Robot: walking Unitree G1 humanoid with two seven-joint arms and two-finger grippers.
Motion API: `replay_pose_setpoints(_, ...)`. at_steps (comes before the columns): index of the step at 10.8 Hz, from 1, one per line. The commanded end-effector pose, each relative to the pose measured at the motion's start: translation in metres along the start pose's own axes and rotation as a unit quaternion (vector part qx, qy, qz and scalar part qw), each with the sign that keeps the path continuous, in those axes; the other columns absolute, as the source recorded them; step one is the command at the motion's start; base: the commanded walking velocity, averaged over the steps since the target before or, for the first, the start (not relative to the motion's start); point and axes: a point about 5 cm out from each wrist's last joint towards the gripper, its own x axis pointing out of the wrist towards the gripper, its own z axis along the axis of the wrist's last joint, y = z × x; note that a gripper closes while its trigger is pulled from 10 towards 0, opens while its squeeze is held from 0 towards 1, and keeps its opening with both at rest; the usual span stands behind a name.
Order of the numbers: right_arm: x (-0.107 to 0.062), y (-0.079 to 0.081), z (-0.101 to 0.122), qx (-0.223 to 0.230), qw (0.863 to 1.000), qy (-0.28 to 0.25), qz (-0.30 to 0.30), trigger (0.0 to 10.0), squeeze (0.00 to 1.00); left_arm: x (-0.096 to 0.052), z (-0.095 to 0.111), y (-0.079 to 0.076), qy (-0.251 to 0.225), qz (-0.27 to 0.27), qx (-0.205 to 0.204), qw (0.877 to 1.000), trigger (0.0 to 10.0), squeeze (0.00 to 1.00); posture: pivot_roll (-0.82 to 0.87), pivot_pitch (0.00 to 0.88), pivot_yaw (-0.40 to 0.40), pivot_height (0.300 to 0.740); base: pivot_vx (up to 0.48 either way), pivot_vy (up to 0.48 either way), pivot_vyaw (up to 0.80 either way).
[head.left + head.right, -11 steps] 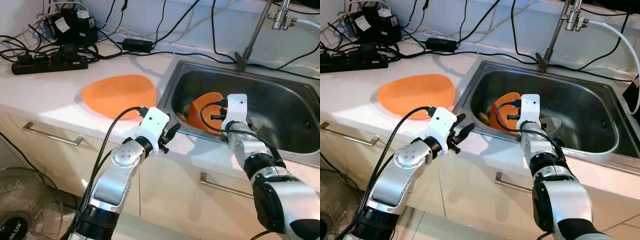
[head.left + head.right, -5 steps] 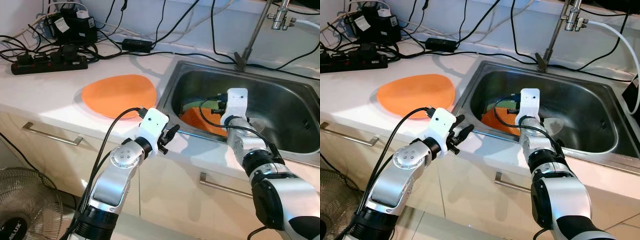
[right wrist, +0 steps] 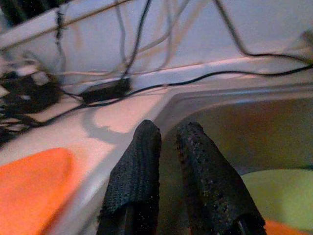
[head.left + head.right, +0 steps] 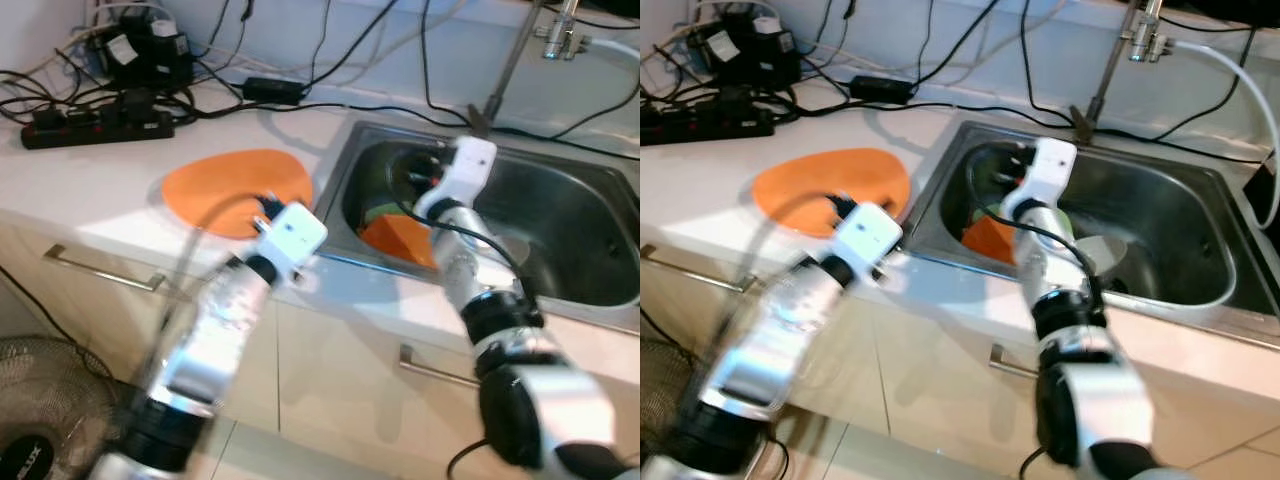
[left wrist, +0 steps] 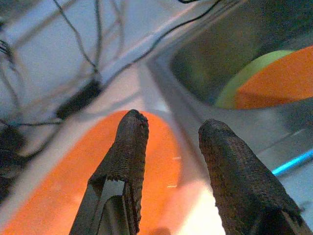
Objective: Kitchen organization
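An orange plate (image 4: 232, 185) lies flat on the white counter, left of the steel sink (image 4: 580, 215). A second orange plate (image 4: 400, 238) lies in the sink's near left corner on top of a green plate (image 4: 378, 213). My left gripper (image 5: 174, 125) is open and hovers over the counter plate's right edge (image 5: 63, 196), blurred in the eye views. My right gripper (image 3: 169, 129) hangs above the sink's left side, fingers (image 3: 139, 161) pressed nearly together with nothing between them. The green plate (image 3: 276, 188) shows beneath it.
A power strip (image 4: 100, 125), adapters and many black cables crowd the back of the counter. The faucet (image 4: 510, 70) rises behind the sink. A pale dish (image 4: 1100, 248) sits in the basin. Drawer handles (image 4: 100, 270) and a floor fan (image 4: 50, 400) are below.
The right gripper let go of the orange plate it held tilted in the sink; the plate now lies flat. That gripper rose and moved back. The left arm swung up over the counter plate.
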Motion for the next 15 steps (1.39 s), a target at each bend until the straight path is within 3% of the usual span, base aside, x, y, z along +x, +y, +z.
replay_pose_setpoints(1,-0.005,-0.004,-0.005,0.012,1.0,0.012,-0.004,10.0,0.13,-0.002,0.006,0.003,-0.015,0.002,0.027,1.0,10.0,0.0,0.26,0.02,-0.058,0.74,0.0,0.0,0.0)
replay_pose_setpoints(2,-0.009,-0.001,-0.008,0.037,0.999,0.014,0.002,10.0,1.0,-0.007,0.004,0.007,-0.013,0.001,0.036,0.999,10.0,1.0,0.26,0.018,-0.055,0.74,0.0,0.0,0.0)
replay_pose_setpoints(3,-0.013,0.0,-0.01,0.04,0.999,0.018,0.004,10.0,1.0,-0.01,0.002,0.009,-0.006,-0.005,0.049,0.999,10.0,1.0,0.26,0.013,-0.051,0.74,0.0,0.0,0.0)
replay_pose_setpoints(4,-0.016,-0.001,-0.013,0.046,0.999,0.028,-0.004,10.0,0.03,-0.013,-0.003,0.01,0.006,-0.017,0.074,0.997,10.0,0.97,0.26,0.007,-0.05,0.74,0.0,0.0,0.0)
replay_pose_setpoints(5,-0.017,-0.002,-0.014,0.047,0.998,0.031,-0.01,10.0,0.0,-0.014,-0.006,0.012,0.013,-0.02,0.092,0.996,10.0,0.0,0.26,0.007,-0.05,0.74,0.0,0.0,0.0)
replay_pose_setpoints(8,-0.02,-0.001,-0.017,0.042,0.998,0.051,-0.016,10.0,0.0,-0.019,-0.016,0.024,0.041,-0.047,0.13,0.99,10.0,0.0,0.27,0.0,-0.048,0.74,0.0,0.0,0.0)
replay_pose_setpoints(10,-0.021,0.0,-0.018,0.044,0.997,0.055,-0.019,10.0,0.0,-0.024,-0.024,0.026,0.073,-0.102,0.192,0.973,10.0,0.0,0.27,0.002,-0.043,0.74,0.0,0.0,0.0)
replay_pose_setpoints(15,-0.022,-0.002,-0.016,0.048,0.997,0.055,-0.027,10.0,0.0,-0.02,-0.032,0.039,0.111,-0.093,0.287,0.947,10.0,0.0,0.27,0.013,-0.042,0.74,0.0,0.0,0.0)
